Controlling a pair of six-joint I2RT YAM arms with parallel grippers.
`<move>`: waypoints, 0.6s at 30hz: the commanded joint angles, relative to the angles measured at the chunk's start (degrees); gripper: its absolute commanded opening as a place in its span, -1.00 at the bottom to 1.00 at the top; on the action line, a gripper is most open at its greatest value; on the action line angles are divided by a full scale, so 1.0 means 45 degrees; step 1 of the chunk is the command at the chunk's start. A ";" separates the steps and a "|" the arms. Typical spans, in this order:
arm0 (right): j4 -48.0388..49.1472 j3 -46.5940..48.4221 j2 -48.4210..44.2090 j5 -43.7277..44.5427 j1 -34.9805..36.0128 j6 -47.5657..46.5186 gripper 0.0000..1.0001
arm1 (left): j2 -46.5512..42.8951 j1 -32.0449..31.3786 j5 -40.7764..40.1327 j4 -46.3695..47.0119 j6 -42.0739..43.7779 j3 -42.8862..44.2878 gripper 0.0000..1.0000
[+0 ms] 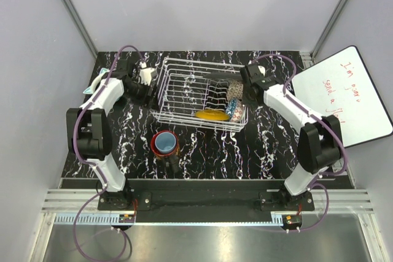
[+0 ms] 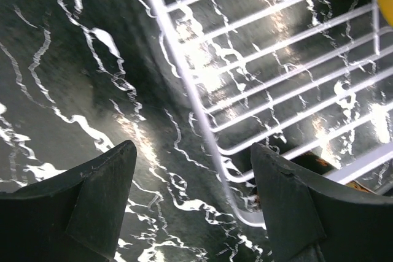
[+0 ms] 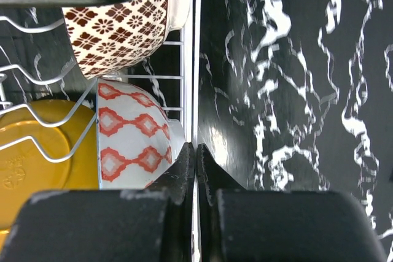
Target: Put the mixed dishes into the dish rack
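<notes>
Gripping the right-end rim wire of the white wire dish rack (image 1: 184, 84), the right gripper (image 3: 196, 151) has its jaws pressed together, and the wire runs into the seam between them. The left gripper (image 2: 193, 151) is at the rack's left end with jaws wide and holds nothing. One finger is over the black white-veined table (image 2: 61, 59), the other over the rack floor, with the rim wire between them.

At the rack's right end a brown lattice-patterned bowl (image 3: 116, 29) lies on its side. A white bowl with red diamond pattern (image 3: 132, 136) is just beside it. A mustard-yellow plate (image 3: 37, 151) sits tilted among the wire prongs.

A light blue cup (image 1: 164, 143) is nested in a dark mug with red inside (image 1: 155, 146). The mug stands on the table outside the rack, near its front side.
</notes>
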 commanded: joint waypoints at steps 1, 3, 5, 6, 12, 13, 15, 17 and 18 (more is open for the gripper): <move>0.1155 0.0945 0.0797 -0.0537 -0.0214 -0.0837 -1.00 | -0.1271 -0.0039 0.0967 0.0272 -0.0192 -0.0581 0.57; 0.1116 0.1217 0.0992 -0.0458 -0.0311 -0.0956 -1.00 | -0.1468 -0.0059 0.1123 0.0272 -0.0172 -0.1050 0.58; 0.1097 0.1355 0.1110 -0.0517 -0.0506 -0.0956 -1.00 | -0.1683 -0.0078 0.1221 0.0213 -0.0133 -0.1323 0.58; 0.1078 0.1414 0.1188 -0.0594 -0.0565 -0.0937 -1.00 | -0.1742 -0.0097 0.1221 0.0233 -0.0113 -0.1576 0.58; 0.0883 0.1473 0.0955 -0.0186 -0.0605 -0.1112 -0.68 | -0.1879 -0.0234 0.1357 0.0233 -0.0152 -0.1736 0.58; 0.0766 0.1512 0.0896 0.0047 -0.0624 -0.1151 -0.54 | -0.1898 -0.0273 0.1358 0.0233 -0.0191 -0.1696 0.58; 0.0609 0.1687 0.0467 0.0360 -0.0624 -0.1268 -0.30 | -0.1937 -0.0273 0.1242 0.0213 -0.0269 -0.1463 0.59; 0.0609 0.1785 -0.0174 0.0557 -0.0605 -0.1444 -0.08 | -0.1918 -0.0176 0.0871 0.0213 -0.0211 -0.1228 0.61; 0.0377 0.1882 -0.0372 0.0615 -0.0605 -0.1638 0.00 | -0.1841 -0.0098 0.0734 0.0213 -0.0134 -0.1072 0.61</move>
